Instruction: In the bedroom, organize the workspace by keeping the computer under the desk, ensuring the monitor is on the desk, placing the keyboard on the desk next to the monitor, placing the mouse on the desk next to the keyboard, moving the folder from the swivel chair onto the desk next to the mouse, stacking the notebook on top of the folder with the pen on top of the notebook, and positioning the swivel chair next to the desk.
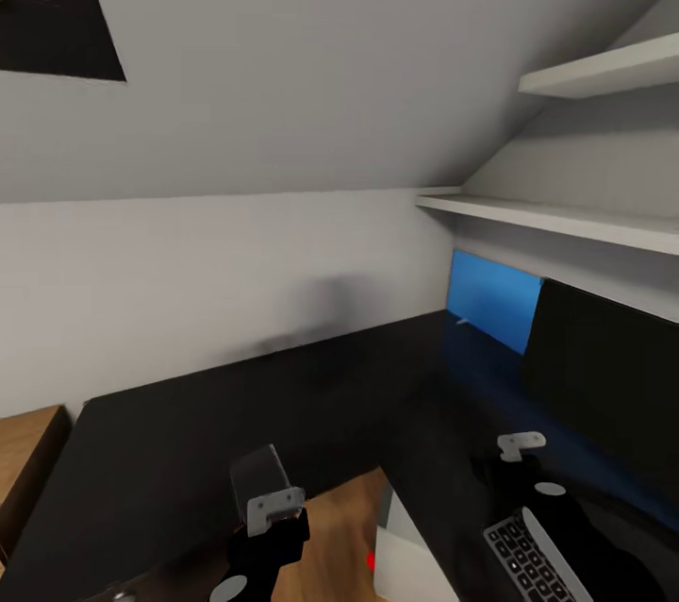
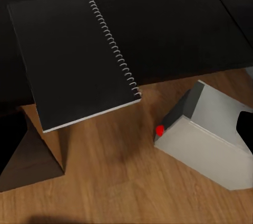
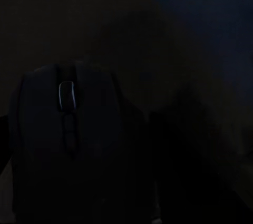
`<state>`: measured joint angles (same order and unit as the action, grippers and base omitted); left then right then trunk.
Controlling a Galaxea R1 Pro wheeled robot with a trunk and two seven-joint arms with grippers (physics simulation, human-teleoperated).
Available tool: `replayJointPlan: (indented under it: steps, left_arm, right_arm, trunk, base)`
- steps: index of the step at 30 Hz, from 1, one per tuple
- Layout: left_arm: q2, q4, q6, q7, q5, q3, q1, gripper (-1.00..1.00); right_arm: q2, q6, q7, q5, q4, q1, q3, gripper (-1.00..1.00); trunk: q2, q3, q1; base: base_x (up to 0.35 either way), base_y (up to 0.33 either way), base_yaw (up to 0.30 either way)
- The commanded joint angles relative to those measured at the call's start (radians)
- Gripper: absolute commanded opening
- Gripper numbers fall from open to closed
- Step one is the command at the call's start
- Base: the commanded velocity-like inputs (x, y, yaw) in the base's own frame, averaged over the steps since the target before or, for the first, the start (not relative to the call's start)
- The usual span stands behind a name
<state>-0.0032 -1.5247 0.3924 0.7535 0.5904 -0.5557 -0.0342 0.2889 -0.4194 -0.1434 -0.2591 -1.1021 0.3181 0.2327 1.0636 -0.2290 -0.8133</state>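
Observation:
My left gripper point(image 1: 269, 526) is open above the black spiral-bound notebook point(image 2: 74, 55), which lies flat, jutting point(image 1: 259, 479) over the desk's point(image 1: 189, 432) inner edge, above the wooden floor. Below it sits the light grey computer point(image 2: 205, 145) with its red light point(image 1: 371, 560). My right gripper point(image 1: 502, 472) hovers over the desk just beyond the keyboard point(image 1: 528, 562). The dark mouse point(image 3: 68, 134) is very close in front of it; its fingers are lost in the dark. The black monitor point(image 1: 604, 385) stands at the right. A lit blue screen stands at the far corner, on a stand with a whitish foot. The swivel chair is out of view.
Two white wall shelves point(image 1: 566, 220) hang over the monitor side under the sloped grey wall. A dark skylight point(image 1: 57, 8) is at the upper left. Wooden floor point(image 2: 116, 182) shows in the desk's inner corner, and a wooden surface point(image 1: 28, 451) lies at the far left.

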Motion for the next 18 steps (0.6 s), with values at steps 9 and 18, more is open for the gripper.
replayJointPlan:
  steps: [9,18]
  left_arm:
    - [0.001,-0.012,-0.018,0.005,0.005,-0.001,-0.001,1.00]
    - [0.015,-0.051,-0.154,0.087,0.008,-0.002,-0.001,1.00]
  right_arm:
    - [-0.005,0.007,-0.010,0.027,0.088,0.003,0.002,-1.00]
    - [-0.010,0.031,-0.010,0.029,0.220,0.013,0.003,-1.00]
  trunk:
    - [0.001,-0.001,-0.001]
    - [0.015,-0.008,-0.008]
  base:
    - [0.181,0.000,0.000]
    - [0.025,0.000,0.000]
